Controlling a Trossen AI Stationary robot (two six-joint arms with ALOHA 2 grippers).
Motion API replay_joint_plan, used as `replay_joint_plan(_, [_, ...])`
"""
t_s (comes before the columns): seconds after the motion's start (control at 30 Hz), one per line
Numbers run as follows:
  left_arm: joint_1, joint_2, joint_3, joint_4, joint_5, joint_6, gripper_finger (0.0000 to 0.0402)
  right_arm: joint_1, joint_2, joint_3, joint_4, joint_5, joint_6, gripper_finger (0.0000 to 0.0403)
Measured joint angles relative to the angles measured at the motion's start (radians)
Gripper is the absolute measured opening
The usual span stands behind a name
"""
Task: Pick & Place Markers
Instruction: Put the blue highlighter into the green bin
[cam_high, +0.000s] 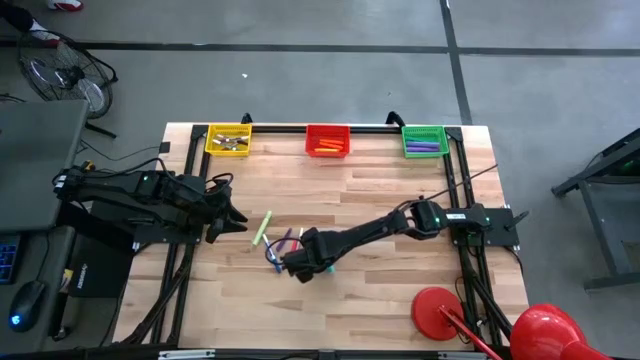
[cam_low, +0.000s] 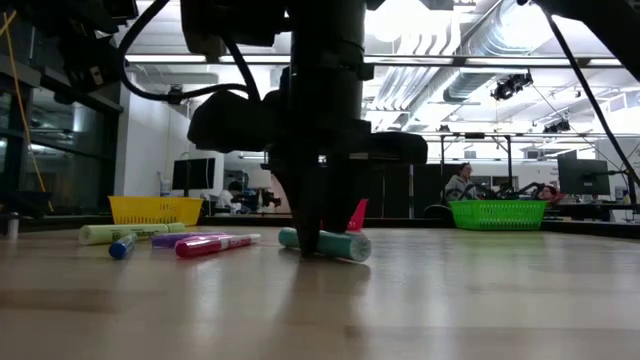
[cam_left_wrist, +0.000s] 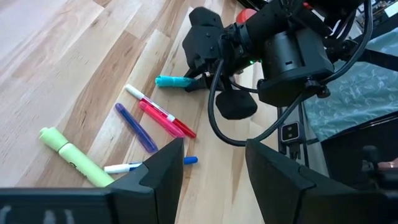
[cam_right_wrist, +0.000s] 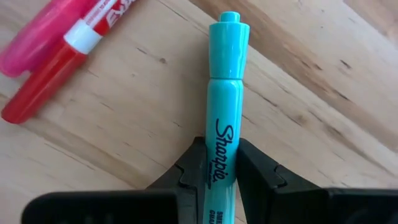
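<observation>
The right gripper (cam_right_wrist: 219, 171) is pinching a teal highlighter (cam_right_wrist: 225, 99) in its jaws mid-worktop (cam_high: 400, 300), beside loose markers (cam_left_wrist: 149, 118), with bare wood lying around. The left gripper (cam_left_wrist: 211, 165) is waiting nearby, jaws parted. Yellow (cam_high: 228, 139), red (cam_high: 327, 140) and green baskets (cam_high: 424, 140) along the far edge are holding markers.

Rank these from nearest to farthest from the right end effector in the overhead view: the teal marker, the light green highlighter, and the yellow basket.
1. The teal marker: lying on the table, clamped in the right end effector.
2. The light green highlighter: on the table, toward the left arm.
3. The yellow basket: at the table's far left corner.
</observation>
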Motion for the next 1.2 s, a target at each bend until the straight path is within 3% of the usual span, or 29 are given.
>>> replay_joint_plan(0.3, [0.000, 0.000, 0.000, -0.004, -0.005, 0.000, 0.0170, -0.047, -0.034, -0.008, -0.072, 0.027, -0.092, 0.0056])
replay_joint_plan(0.63, [0.000, 0.001, 0.000, -0.005, -0.018, 0.000, 0.0170, -0.116, -0.097, -0.005, -0.329, 0.147, -0.196, 0.0056])
replay_joint_plan(0.8, [0.000, 0.001, 0.000, -0.007, -0.029, 0.000, 0.0170, -0.184, -0.130, -0.011, -0.352, 0.186, -0.322, 0.0056])
replay_joint_plan(1.2, [0.000, 0.001, 0.000, -0.037, -0.041, -0.035, 0.0170, -0.426, -0.134, -0.012, -0.350, 0.267, -0.444, 0.0056])
